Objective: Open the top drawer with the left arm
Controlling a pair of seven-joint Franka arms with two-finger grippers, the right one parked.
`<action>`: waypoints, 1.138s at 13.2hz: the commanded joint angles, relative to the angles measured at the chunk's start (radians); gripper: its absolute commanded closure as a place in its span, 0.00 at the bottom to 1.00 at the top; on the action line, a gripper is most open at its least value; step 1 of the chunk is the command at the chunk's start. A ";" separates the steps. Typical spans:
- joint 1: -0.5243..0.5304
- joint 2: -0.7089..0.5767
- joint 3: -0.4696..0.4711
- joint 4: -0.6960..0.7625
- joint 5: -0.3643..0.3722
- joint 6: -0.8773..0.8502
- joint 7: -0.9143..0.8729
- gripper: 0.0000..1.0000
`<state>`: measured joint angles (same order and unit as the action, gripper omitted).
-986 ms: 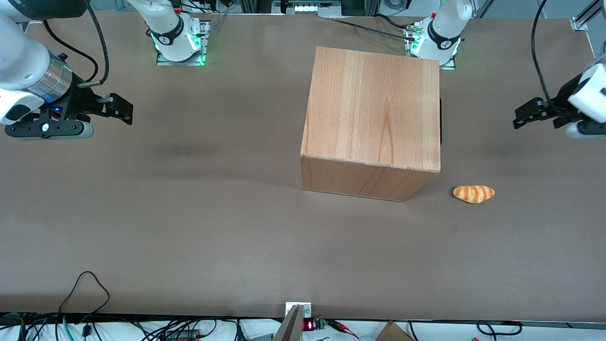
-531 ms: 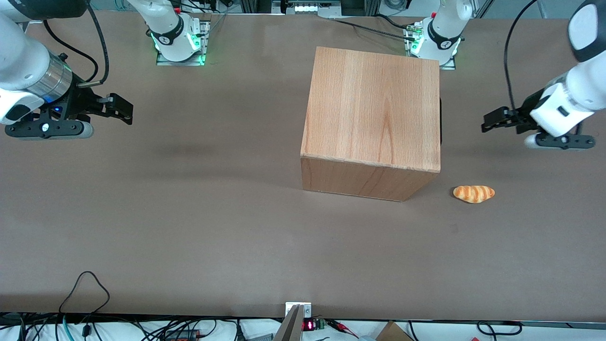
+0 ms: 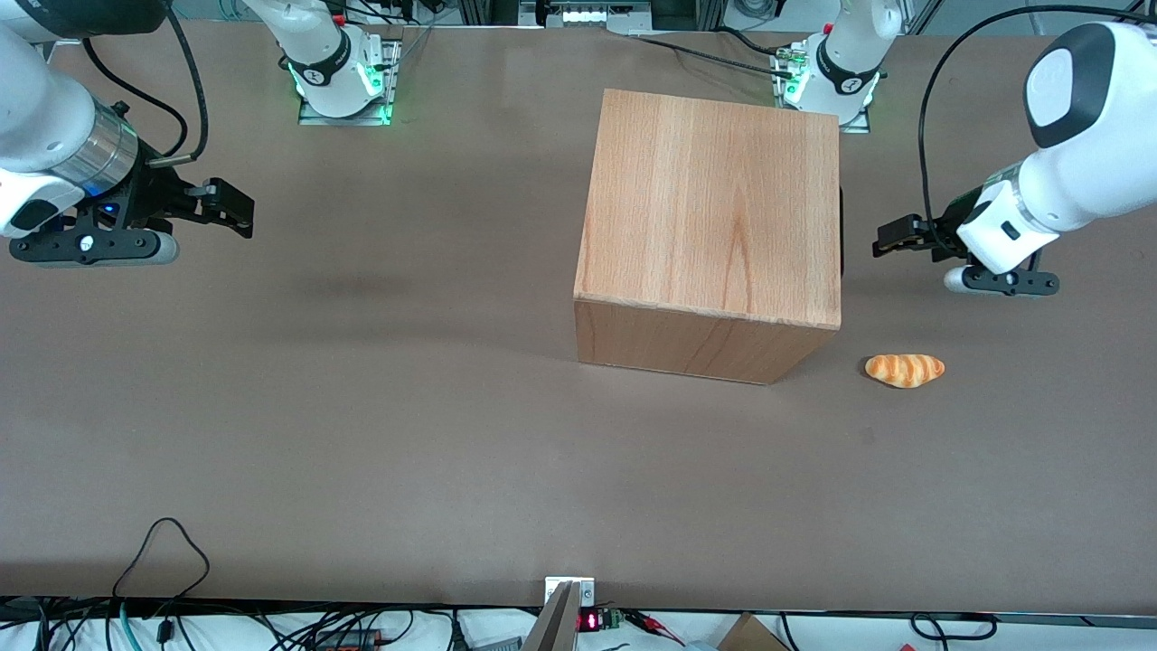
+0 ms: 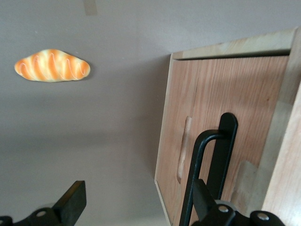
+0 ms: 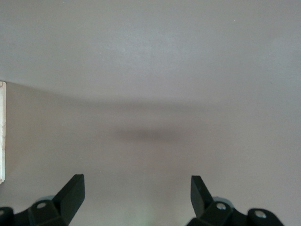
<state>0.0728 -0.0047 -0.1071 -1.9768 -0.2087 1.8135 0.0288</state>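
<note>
The gripper [image 3: 890, 244] of the left arm [image 3: 1053, 185] is held just above the table [image 3: 362, 434], close beside the wooden cabinet [image 3: 714, 208] but clear of it, at the cabinet's face turned toward the working arm's end of the table. Its fingers [image 4: 70, 202] are seen spread wide apart in the left wrist view, with nothing held between them. Directly ahead of the gripper, the top drawer [image 4: 225, 108] is seen in the wrist view as a flat light-wood front panel set flush in the cabinet frame. A slim black bar handle [image 4: 207, 165] is mounted on that panel; one finger is seen just in front of the handle, and whether they touch cannot be told. From the front view, only a thin dark strip of the handle is visible at the cabinet's edge facing the gripper. A small bread roll [image 3: 905, 370], golden with pale stripes, lies on the table nearer to the front camera than the gripper, well apart from it and near the cabinet's closest corner. The same roll is shown in the wrist view, lying apart from the drawer front.
</note>
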 commanded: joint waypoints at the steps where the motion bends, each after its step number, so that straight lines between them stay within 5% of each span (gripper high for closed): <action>1: 0.001 -0.017 0.000 -0.045 -0.044 0.029 0.037 0.00; 15: -0.002 -0.006 -0.039 -0.114 -0.075 0.078 0.091 0.00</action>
<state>0.0721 -0.0047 -0.1453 -2.0740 -0.2557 1.8740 0.0912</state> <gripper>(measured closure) 0.000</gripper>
